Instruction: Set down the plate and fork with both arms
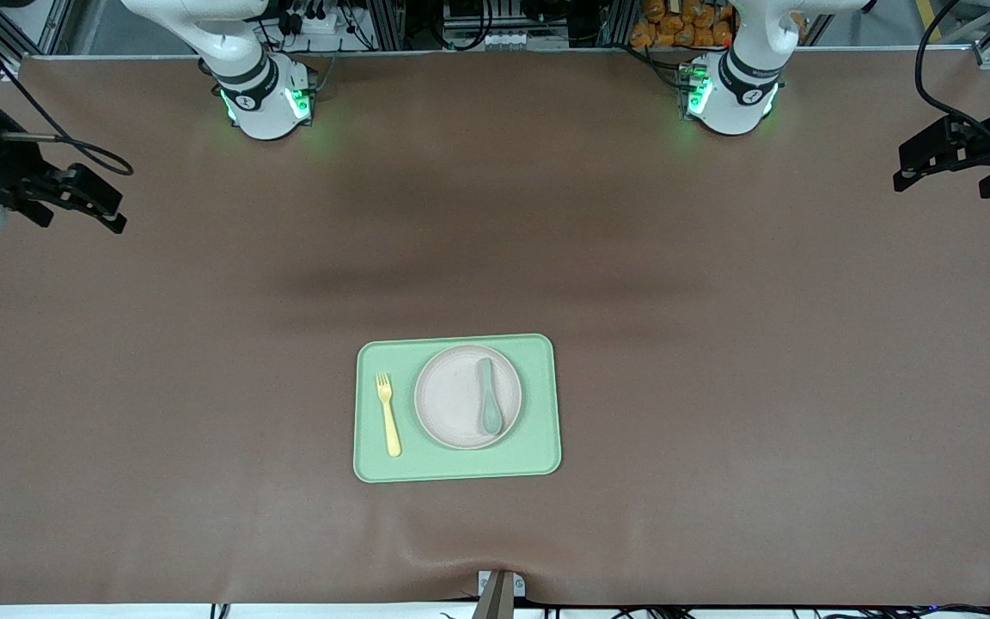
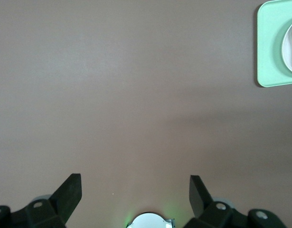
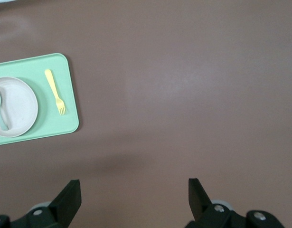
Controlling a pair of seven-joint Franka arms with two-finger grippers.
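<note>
The speckled off-white plate (image 1: 467,397) sits on a light-green tray (image 1: 457,464), with a grey-green spoon (image 1: 488,396) lying on it. The pale-yellow fork (image 1: 388,414) lies on the tray beside the plate, toward the right arm's end. The right wrist view shows the plate (image 3: 20,107) and the fork (image 3: 55,91); the left wrist view shows a sliver of the plate (image 2: 289,47). My left gripper (image 1: 933,162) is open and empty, held high at the left arm's end of the table. My right gripper (image 1: 91,199) is open and empty, held high at the right arm's end.
The brown table mat (image 1: 718,344) spreads around the tray. The two arm bases (image 1: 267,103) (image 1: 731,99) stand lit green along the table edge farthest from the front camera. A small clamp (image 1: 499,589) sits at the nearest edge.
</note>
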